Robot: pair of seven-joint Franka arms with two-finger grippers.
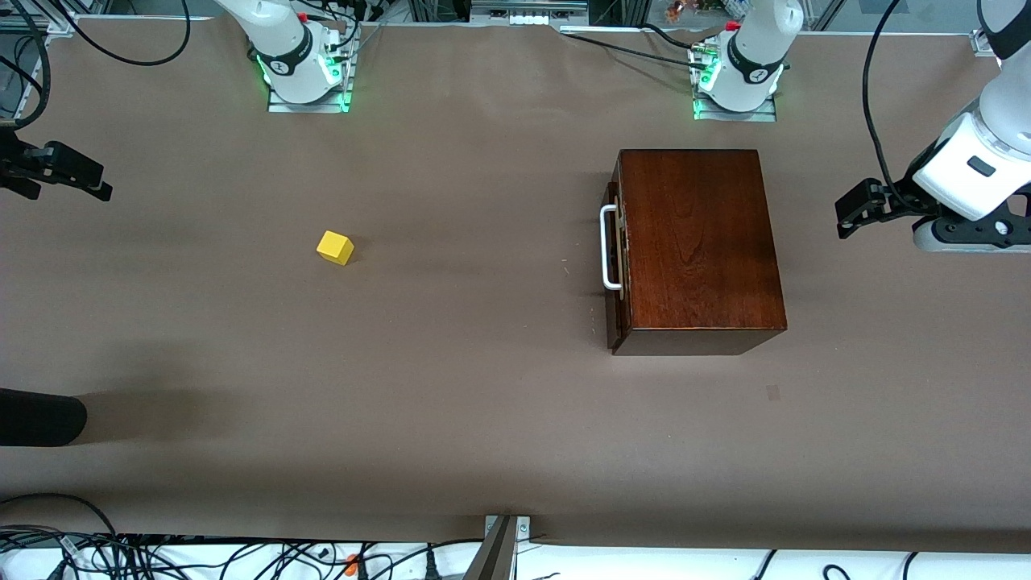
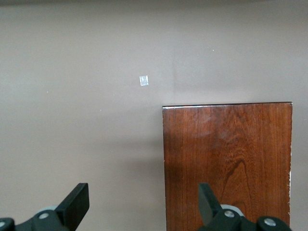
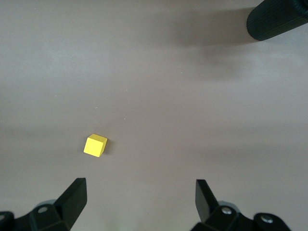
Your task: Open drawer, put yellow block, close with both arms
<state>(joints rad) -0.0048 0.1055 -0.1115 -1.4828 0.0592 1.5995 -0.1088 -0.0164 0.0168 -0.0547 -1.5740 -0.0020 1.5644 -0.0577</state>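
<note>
Mahogany-dark and glossy, the wooden box [image 1: 701,242] lies toward the left arm's end of the table [image 1: 483,403], nearer to the front camera than the left arm's base [image 1: 737,89]; its top shows a strong wood grain. Set in the box's end that faces the right arm's end of the table, the drawer [image 1: 615,250] presents only its dark reddish-brown front, pushed in, with a white U-shaped bar handle [image 1: 609,246]; its inside is hidden. Well apart from the box, toward the right arm's end of the table and nearer to the front camera than the right arm's base [image 1: 302,76], the yellow block [image 1: 335,247] is a small bright cube with plain faces, resting on the bare brown table cover, touching nothing. A small pale patch [image 2: 143,81] on the cover is too small to identify; a black cylindrical object [image 1: 40,417] is cut off by the front view's edge, as are both arms' upper links. The left gripper [image 2: 142,202] hangs over the table beside the box, one finger [image 2: 207,202] over the box top's edge, fingers spread wide, holding nothing. The right gripper [image 3: 140,198] hangs over the bare table at the right arm's end, the block ahead of its fingertips, fingers equally wide, holding nothing.
</note>
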